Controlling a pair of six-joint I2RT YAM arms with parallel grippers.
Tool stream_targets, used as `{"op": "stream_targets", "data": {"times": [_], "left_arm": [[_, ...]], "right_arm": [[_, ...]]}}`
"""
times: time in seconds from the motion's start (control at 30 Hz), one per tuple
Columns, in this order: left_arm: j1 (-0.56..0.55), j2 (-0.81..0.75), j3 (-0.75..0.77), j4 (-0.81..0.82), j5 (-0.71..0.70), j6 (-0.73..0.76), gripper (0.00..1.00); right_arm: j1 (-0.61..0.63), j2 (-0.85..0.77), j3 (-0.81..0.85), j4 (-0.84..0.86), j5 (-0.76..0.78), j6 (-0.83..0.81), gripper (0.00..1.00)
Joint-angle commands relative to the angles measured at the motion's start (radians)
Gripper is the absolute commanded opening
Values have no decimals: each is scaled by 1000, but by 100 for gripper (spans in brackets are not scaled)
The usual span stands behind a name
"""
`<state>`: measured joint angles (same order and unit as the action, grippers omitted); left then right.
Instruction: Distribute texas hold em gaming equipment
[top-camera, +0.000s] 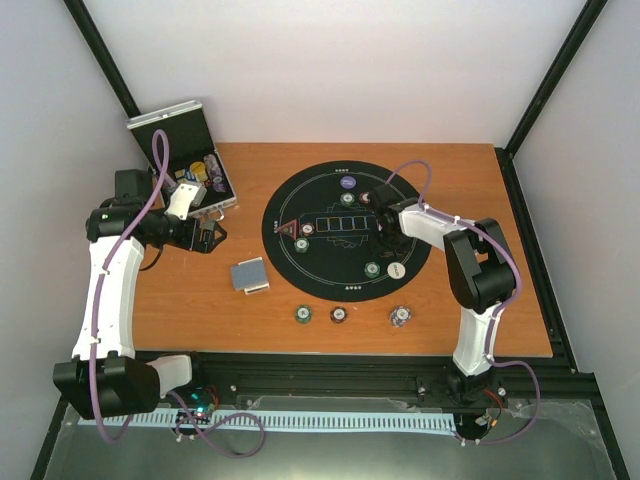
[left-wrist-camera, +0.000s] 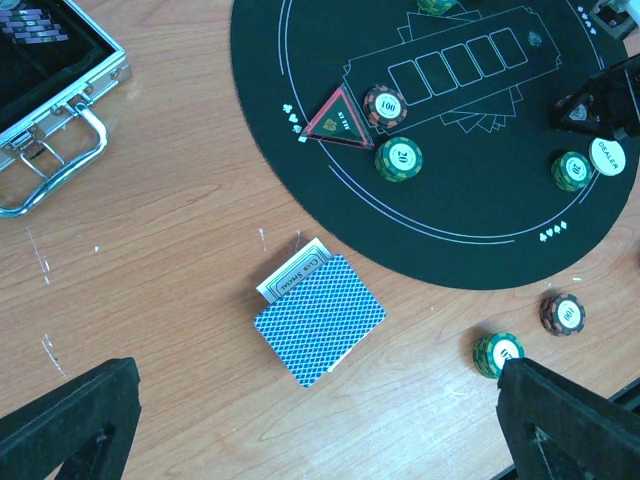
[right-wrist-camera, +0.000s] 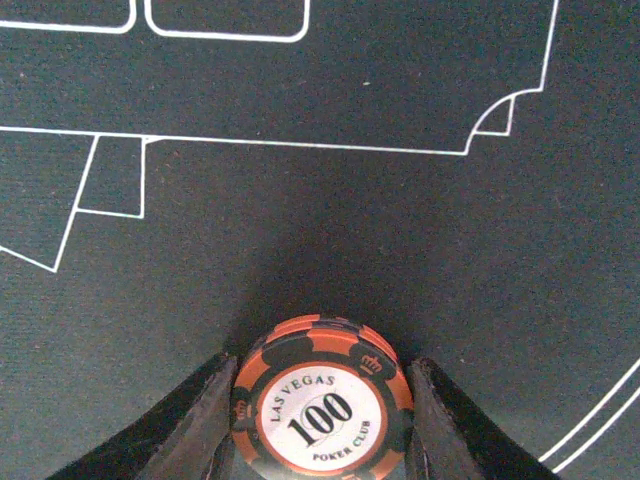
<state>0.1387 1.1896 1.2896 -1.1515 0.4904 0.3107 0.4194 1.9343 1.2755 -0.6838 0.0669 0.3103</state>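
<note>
- A row of chips (top-camera: 340, 315) lies on the table (top-camera: 200, 320) nearest the arms. They look small, hard, light and slick, so pinch across the rim.
- The deck of cards (left-wrist-camera: 318, 318) sits just beside the mat (left-wrist-camera: 480, 220), near the left gripper (left-wrist-camera: 320, 445), whose fingers are spread wide and empty. The cards are thin and likely to slide, so squeeze the deck's long sides.
- The right gripper (right-wrist-camera: 322, 400) clamps a red chip (right-wrist-camera: 322, 425) by its rim, at the mat.

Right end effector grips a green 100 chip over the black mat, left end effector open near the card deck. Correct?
Not green. The right wrist view shows the 100 chip in the right end effector is red and black; the rest stands.
</note>
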Motion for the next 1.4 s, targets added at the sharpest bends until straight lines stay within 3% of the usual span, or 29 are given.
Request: {"op": "stream_targets", "data": {"times": [0.0,0.13,0.27,0.47,0.83,1.37], "left_arm": [[6,-2,41,-11,6,-7,100],[5,-1,43,-13,9,-7,100],[6,-1,43,-14,18,-7,100],[6,-11,17,-5,25,-2,100],[5,-4,18,9,50,-11,100],[5,-12,16,7,46,-9,100]], "right_arm": [[-8,1,-6,-7,-4,-9,34],[-9,-27,7,-34,24,-3,61],[-8,-102,15,-75,64,0,71],[16,-313,-88,-121,70,68,72],[215,-639,-450,-192,74,340,74],[323,-602,-559,-143,84,437,70]]}}
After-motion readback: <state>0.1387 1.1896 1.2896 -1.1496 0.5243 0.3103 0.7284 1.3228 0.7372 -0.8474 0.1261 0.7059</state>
